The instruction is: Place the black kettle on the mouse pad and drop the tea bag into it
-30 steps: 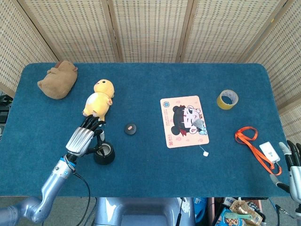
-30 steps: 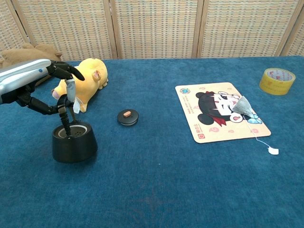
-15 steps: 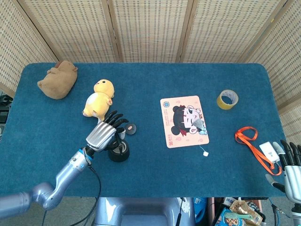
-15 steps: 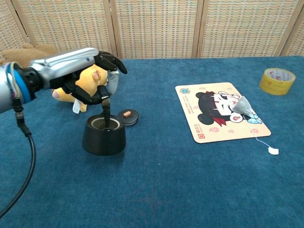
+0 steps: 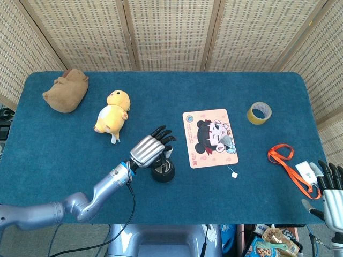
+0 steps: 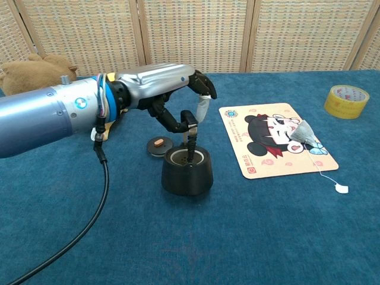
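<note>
Just left of the mouse pad [image 6: 274, 139], my left hand [image 6: 178, 101] grips the black kettle [image 6: 187, 170] by its open rim; kettle upright, mouth up. Tea bag [image 6: 303, 132] lies on the pad, string trailing toward me. Right hand [image 5: 330, 187] open, holding nothing.
</note>
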Robot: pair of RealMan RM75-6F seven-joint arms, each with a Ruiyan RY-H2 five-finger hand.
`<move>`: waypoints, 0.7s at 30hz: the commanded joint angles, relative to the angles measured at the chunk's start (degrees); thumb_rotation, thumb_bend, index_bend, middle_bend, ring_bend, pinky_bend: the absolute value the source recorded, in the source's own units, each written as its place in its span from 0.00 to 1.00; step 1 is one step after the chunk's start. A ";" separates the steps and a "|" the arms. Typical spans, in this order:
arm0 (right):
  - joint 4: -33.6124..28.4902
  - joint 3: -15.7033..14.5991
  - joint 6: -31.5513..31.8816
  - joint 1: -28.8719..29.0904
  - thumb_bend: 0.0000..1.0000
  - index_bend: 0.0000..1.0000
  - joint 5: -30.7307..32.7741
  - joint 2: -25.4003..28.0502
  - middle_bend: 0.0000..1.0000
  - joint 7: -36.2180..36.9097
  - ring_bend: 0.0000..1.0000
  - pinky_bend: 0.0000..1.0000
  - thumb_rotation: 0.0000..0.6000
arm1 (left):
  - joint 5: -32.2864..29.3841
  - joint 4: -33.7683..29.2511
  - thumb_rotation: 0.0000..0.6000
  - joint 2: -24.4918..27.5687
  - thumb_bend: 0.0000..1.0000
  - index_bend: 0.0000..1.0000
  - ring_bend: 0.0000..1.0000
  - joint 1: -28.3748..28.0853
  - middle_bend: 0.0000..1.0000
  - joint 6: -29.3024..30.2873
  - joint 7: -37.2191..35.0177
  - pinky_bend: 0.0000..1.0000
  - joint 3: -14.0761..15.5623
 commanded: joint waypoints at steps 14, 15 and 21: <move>0.73 -0.29 0.10 -0.48 0.18 0.11 0.35 -0.11 0.15 0.98 0.04 0.11 1.00 | -7.86 9.22 1.00 -7.60 0.65 0.76 0.10 -9.93 0.22 -4.60 4.98 0.00 -4.63; 0.89 -0.28 0.01 -0.46 0.18 0.11 0.43 -0.16 0.15 1.08 0.04 0.11 1.00 | -8.74 10.38 1.00 -8.29 0.65 0.76 0.10 -10.87 0.22 -5.27 5.08 0.00 -5.14; 1.21 -0.36 -0.20 -0.66 0.18 0.11 0.92 0.01 0.15 1.55 0.04 0.11 1.00 | -10.86 14.73 1.00 -10.95 0.64 0.76 0.10 -14.64 0.22 -6.51 5.70 0.00 -5.96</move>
